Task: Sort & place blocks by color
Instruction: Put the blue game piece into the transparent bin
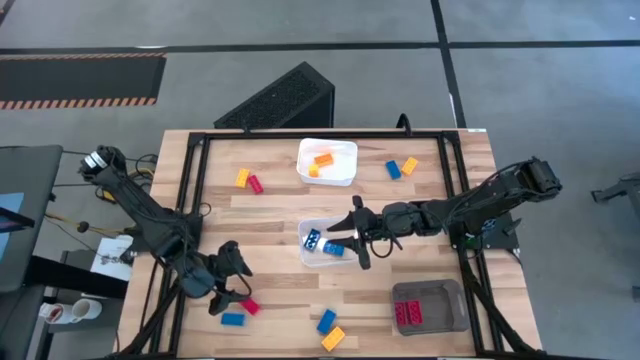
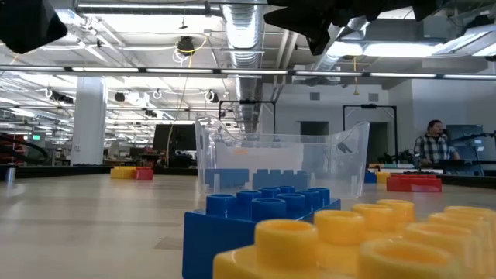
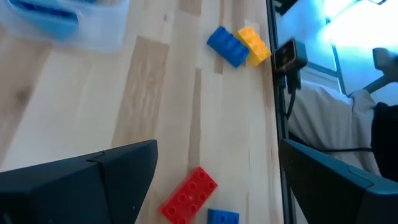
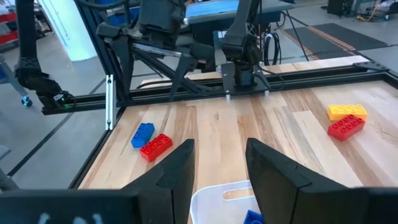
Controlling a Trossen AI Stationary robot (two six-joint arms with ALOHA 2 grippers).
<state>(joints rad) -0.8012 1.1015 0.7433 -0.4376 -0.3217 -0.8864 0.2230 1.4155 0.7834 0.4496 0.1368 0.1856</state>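
Wooden desk (image 1: pixel 270 215), blocks scattered. Right gripper (image 1: pixel 356 238) hangs spread, empty, over mid-desk clear tray (image 1: pixel 305 252) w/ blue blocks (image 1: pixel 322 244), prob. just-dropped spot. Left gripper (image 1: pixel 236 283) spread, empty, near left front edge by red block (image 1: pixel 250 307), likely next pick.

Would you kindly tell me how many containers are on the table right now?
3: a white one at the top-middle of the high view, a clear one at the table's centre, and a grey one near the lower-right corner. None appears hidden.
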